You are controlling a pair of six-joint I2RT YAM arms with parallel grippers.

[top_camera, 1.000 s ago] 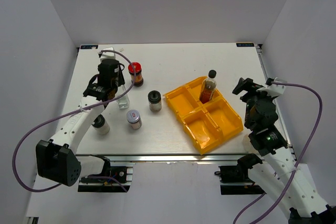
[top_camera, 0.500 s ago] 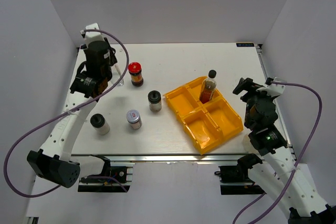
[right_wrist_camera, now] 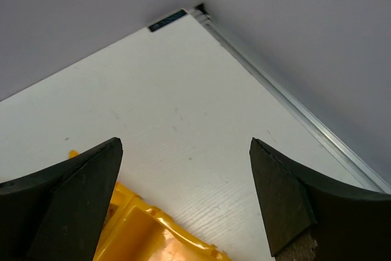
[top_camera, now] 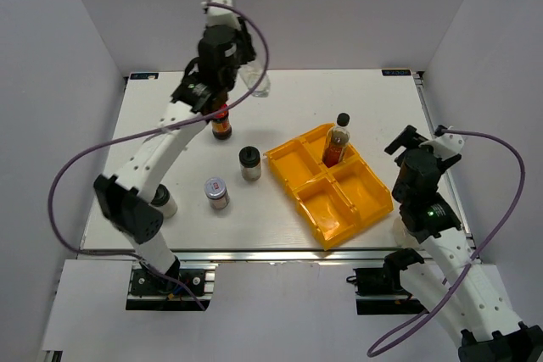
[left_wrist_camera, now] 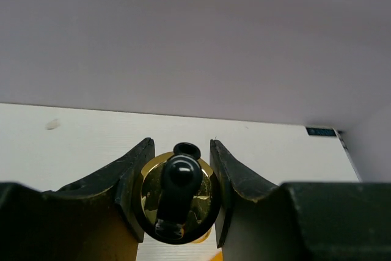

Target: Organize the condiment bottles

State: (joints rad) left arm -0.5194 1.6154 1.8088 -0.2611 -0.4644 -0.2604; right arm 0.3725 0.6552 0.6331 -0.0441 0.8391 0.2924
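The left gripper [left_wrist_camera: 179, 148] clamps the neck of the clear glass gold-spouted bottle [left_wrist_camera: 176, 206], held high over the bench's far edge, likely to clear the red-lidded jar [top_camera: 222, 127] on the way to the yellow tray [top_camera: 366, 192]. The right gripper [right_wrist_camera: 185, 151] gapes empty near the right edge.

gold-spouted bottle [left_wrist_camera: 177, 200]: glossy gold metal cap | tray [top_camera: 366, 206]: glossy yellow plastic | table [right_wrist_camera: 183, 108]: matt white
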